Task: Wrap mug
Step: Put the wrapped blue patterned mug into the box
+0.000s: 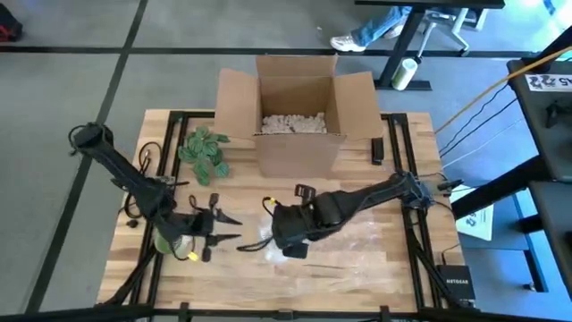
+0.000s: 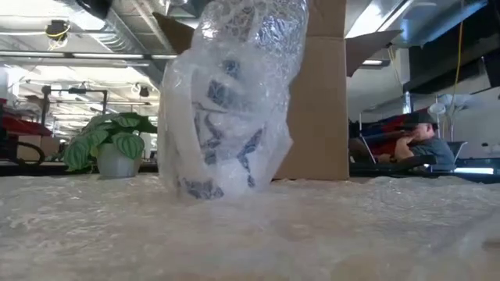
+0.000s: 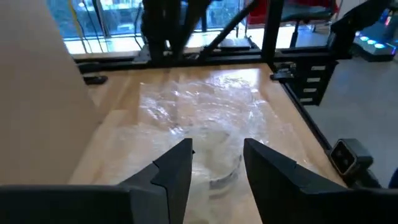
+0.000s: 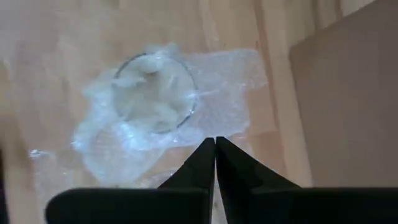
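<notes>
A white mug with a blue pattern (image 2: 223,117) stands upright on the table, wrapped in clear bubble wrap (image 2: 258,47). More of the wrap lies spread over the wood (image 1: 357,241). In the right wrist view the mug's mouth (image 4: 152,93) shows from above with wrap tucked into it. My right gripper (image 4: 215,144) is shut, above the wrap right beside the mug. Left of the mug, my left gripper (image 3: 217,165) stands open near the table, pointing at the wrapped mug (image 3: 224,174); nothing is between its fingers. My right gripper points down with its shut fingertips (image 4: 208,152) over the flat bubble wrap (image 4: 230,106) next to the mug. I cannot tell whether they touch the wrap or hold any of it.
An open cardboard box (image 1: 299,112) with pale filling stands at the far middle of the table. A small potted plant (image 1: 204,150) stands left of it, and a small black object (image 1: 377,150) lies to its right. A person (image 2: 422,144) sits in the room beyond.
</notes>
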Motion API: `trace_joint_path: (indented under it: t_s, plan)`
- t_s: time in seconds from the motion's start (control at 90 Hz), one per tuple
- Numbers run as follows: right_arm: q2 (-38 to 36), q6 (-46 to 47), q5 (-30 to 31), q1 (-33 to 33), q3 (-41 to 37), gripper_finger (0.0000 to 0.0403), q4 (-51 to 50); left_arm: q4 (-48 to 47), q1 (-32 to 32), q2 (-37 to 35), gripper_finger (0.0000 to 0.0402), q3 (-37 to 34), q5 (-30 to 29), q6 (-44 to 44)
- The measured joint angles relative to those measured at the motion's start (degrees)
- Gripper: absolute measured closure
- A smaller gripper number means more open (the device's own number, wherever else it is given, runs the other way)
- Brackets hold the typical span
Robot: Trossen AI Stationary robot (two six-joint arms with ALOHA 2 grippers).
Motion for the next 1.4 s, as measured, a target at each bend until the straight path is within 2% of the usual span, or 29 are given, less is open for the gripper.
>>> trace_joint_path:
  t_s: [0.244, 0.422, 0.567, 0.722, 0.822, 1.011, 1.089, 1.178, 1.222, 1.289, 1.4]
  plan:
    - [-2.4, 5.9, 7.3, 5.5, -1.8, 0.0403, -1.7, -10.9, -4.8, -8.3, 0.0273, 0.0, -4.8, -3.7]
    - [-2.6, 13.0, 8.9, 10.1, -8.0, 0.0403, 4.5, -11.0, -6.5, -9.6, 0.0273, -4.1, -5.9, -8.4]
    - [-2.6, 21.9, 10.8, 15.1, -15.9, 0.0403, 12.7, -3.4, -7.1, -9.6, 0.0273, -10.1, -6.0, -11.2]
    - [-2.6, 39.2, 16.7, 22.3, -24.6, 0.0403, 18.6, 6.8, -7.2, -9.6, 0.0273, -16.0, -5.2, -11.2]
    - [-2.5, 49.5, 23.0, 27.1, -30.7, 0.0403, 24.0, 12.0, -7.2, -9.6, 0.0273, -18.9, -3.9, -11.0]
    - [-3.9, 67.1, 27.8, 32.4, -43.5, 0.0403, 26.8, 15.4, -7.2, -9.6, 0.0273, -20.1, -2.8, -9.7]
    - [-6.9, 71.3, 34.4, 34.0, -50.6, 0.0403, 32.4, 16.3, -7.1, -9.6, 0.0273, -20.1, -1.7, -8.8]
    - [-11.2, 71.9, 44.0, 35.1, -59.7, 0.0403, 42.6, 17.5, -7.1, -9.6, 0.0273, -20.1, -1.3, -7.4]
    - [-13.7, 70.7, 45.9, 35.1, -63.8, 0.0403, 47.0, 17.9, -7.0, -9.6, 0.0273, -20.1, -1.2, -6.4]
    - [-17.9, 66.3, 45.2, 34.1, -68.9, 0.0403, 52.1, 17.9, -6.7, -9.6, 0.0273, -20.1, -1.2, -5.4]
    - [-25.2, 54.6, 39.1, 30.3, -76.3, 0.0403, 60.5, 17.4, -4.2, -9.6, 0.0273, -20.1, -0.3, -5.2]
